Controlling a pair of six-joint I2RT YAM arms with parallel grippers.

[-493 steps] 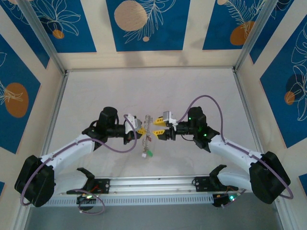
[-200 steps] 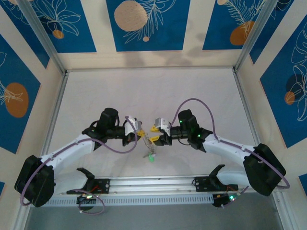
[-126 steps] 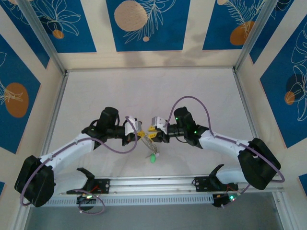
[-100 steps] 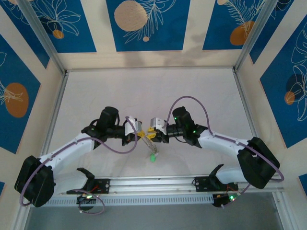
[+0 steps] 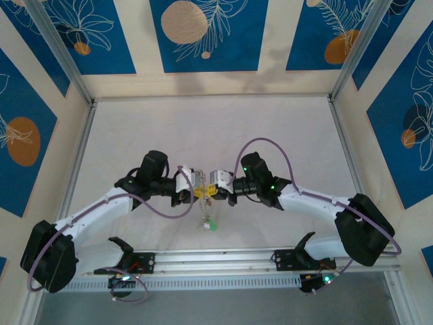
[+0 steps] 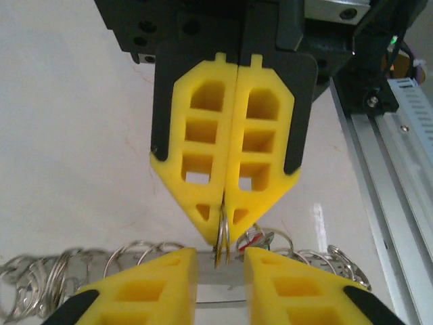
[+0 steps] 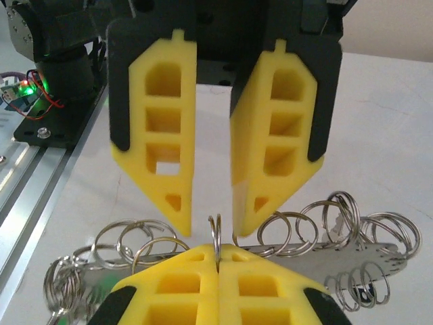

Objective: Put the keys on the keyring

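The left arm [image 5: 101,206] and right arm [image 5: 318,202] are facing nose to nose, the right gripper [image 7: 218,256] clamping a thin grey metal ring [image 7: 215,233], the left gripper [image 7: 210,215] holding its yellow fingers [image 7: 166,189] apart around it.

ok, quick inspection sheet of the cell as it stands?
Surface: pale table, looks clean.
Job's things: ring held edge-on between the claws; green tag dangling below them.
Clutter: metal strip strung with many small rings, close by the ring.
Claws: right claw shut on the ring; left claw open, fingers either side of it.
Cables: purple cable looped at each wrist, away from the fingers.
Surroundings: blue patterned walls; aluminium rail at the near edge.
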